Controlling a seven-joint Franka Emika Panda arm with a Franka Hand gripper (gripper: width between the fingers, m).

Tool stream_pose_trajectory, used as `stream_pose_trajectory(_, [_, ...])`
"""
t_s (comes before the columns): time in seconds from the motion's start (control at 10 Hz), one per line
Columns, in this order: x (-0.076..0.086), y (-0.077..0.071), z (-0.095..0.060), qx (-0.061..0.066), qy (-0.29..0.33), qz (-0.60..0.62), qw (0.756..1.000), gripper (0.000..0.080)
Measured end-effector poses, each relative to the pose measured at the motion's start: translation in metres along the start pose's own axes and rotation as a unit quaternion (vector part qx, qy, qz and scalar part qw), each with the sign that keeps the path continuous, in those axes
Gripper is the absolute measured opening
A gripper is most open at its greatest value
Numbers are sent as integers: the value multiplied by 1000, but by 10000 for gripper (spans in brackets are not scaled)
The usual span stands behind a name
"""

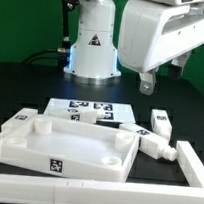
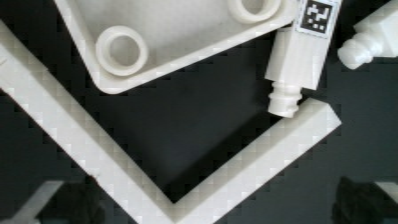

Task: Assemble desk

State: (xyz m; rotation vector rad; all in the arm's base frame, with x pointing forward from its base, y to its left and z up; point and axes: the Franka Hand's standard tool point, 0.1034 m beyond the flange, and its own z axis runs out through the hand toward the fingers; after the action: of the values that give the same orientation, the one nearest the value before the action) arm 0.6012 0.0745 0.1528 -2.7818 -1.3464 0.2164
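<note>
Pincer [image 1: 162, 77] released, empty, hovering above the black desk [image 1: 31, 84]. Beneath: rimmed white panel [image 1: 71, 148] lying flat, one leg [image 1: 151, 147] just beside its corner.

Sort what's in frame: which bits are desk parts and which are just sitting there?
Desk parts:
rimmed panel
leg lying beside the panel
second leg just beyond the first

Not part of the job:
marker board behind the panel
white rail along the table edge
arm base
</note>
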Motion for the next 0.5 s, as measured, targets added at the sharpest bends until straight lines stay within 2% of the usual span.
stream_pose_trajectory(0.5, [0,0,1,0,0,0,1000,650])
